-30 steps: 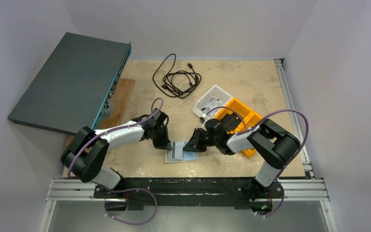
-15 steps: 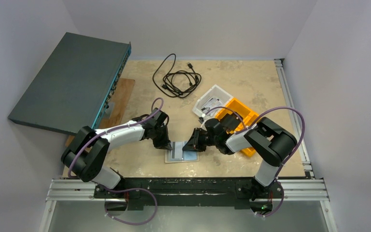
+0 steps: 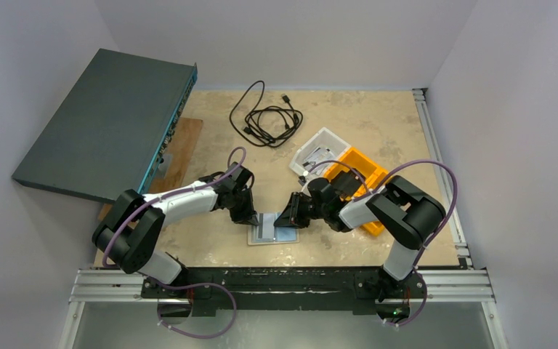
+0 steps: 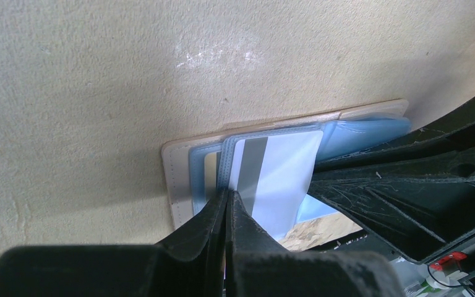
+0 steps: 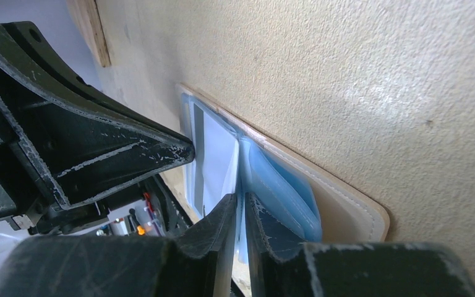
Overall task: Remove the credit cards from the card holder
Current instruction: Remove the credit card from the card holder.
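The card holder (image 3: 272, 236) lies flat and open at the table's (image 3: 378, 123) 6 o'clock edge, blue inside up, with its long axis running 9 to 3. The left gripper (image 3: 251, 218) is at its 9 o'clock end, squeezed nearly closed on a thin pocket edge. The right gripper (image 3: 288, 219) is at the 3 o'clock end, pinching the blue plastic beside the striped white card (image 4: 281, 170), whose stripe faces 9 o'clock.

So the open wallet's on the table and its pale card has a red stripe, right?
No. The card has a grey stripe, not a red one, as the left wrist view shows. The card holder does lie open on the table.
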Tool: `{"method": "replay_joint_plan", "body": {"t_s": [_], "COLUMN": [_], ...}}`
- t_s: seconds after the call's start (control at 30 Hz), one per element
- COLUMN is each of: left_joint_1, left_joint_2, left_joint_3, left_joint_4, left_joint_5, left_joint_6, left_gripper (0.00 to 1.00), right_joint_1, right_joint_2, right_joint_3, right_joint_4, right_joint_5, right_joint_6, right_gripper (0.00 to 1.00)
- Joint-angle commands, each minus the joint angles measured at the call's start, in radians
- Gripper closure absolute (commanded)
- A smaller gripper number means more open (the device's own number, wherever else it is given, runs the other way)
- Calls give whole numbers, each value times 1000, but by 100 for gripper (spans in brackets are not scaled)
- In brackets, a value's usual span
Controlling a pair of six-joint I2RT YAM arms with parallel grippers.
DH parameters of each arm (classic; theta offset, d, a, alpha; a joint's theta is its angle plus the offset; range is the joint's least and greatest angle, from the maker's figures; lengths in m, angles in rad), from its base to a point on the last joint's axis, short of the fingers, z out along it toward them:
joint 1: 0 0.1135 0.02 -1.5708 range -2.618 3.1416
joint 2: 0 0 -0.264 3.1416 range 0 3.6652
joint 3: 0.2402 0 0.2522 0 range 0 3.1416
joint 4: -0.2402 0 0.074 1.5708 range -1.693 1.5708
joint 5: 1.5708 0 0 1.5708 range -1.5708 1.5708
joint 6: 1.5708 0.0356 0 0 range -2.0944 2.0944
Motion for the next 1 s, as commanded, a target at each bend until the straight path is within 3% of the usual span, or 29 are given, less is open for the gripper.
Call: {"method": "replay_joint_plan", "body": {"t_s": [0.0, 0.97], "left_joint_1": [-5, -6], "left_joint_2": [78, 83], "left_joint_3": [-56, -59], "left_joint_4": [-53, -51], "left_joint_5": [-110, -115], "left_joint_6": [24, 23], "left_gripper": [100, 100], "right_joint_1": [16, -1], "right_joint_2": [21, 34], "right_joint_3": [3, -52], "right_joint_4": [70, 209], "right_joint_5": [-13, -40], "right_joint_6": [27, 91], "right_gripper": [85, 85]}}
